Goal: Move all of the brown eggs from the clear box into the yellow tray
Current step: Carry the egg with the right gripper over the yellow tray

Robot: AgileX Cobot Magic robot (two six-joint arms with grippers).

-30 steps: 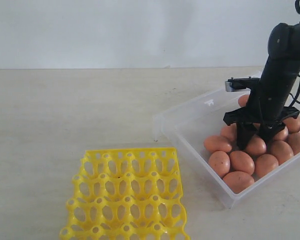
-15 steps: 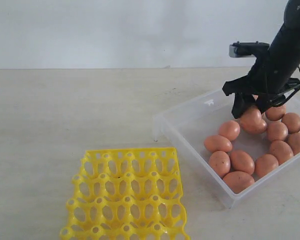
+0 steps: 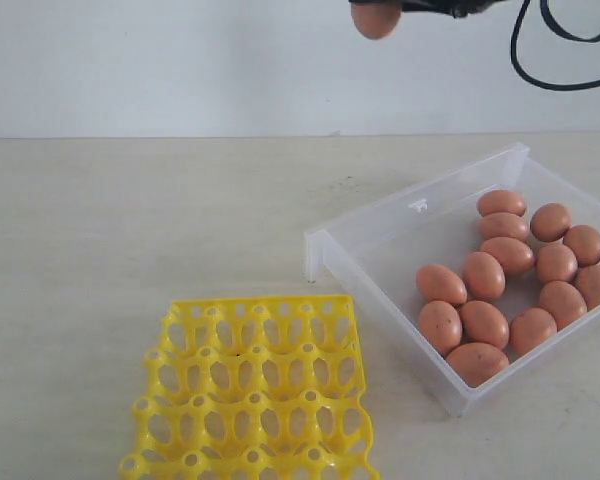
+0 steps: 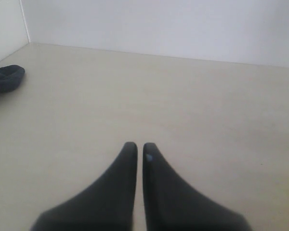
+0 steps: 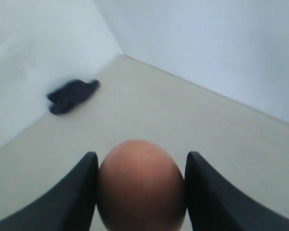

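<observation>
- The yellow tray (image 3: pixel 250 400) lies on the surface (image 3: pixel 130 220) at the near left of the exterior view. Every socket that shows is empty, and its near edge runs out of the picture
- The clear box (image 3: pixel 380 235) sits to the right of the tray and apart from it, with its right corner cut off by the frame
- About fourteen brown eggs (image 3: pixel 483 323) lie in the right-hand part of the box, packed close with many touching. The left part of the box floor is bare
- The right pincer (image 5: pixel 141 159) is clamped on one egg, with a finger against each flank of the held egg (image 5: pixel 142 187)
- In the exterior view the held egg (image 3: pixel 376 18) hangs at the very top edge, high above the surface and off to the left of the eggs in the box. Whether it is over the box or past its wall cannot be told
- The left pincer (image 4: pixel 136 147) has its jaws together with only a slit between them and nothing in it. It is over bare surface, with only a blurred bit of the yellow tray at the lower right edge of its view
- Judgement: no egg has been delivered yet. The first transfer is in its carry stage, lifted but not yet brought down to the tray
- Left to do: seat this egg in a socket, then fetch the rest from the box one at a time, so nearly the whole task is outstanding
- It cannot be confirmed that the tray has enough sockets for all the eggs, since part of it is out of view
</observation>
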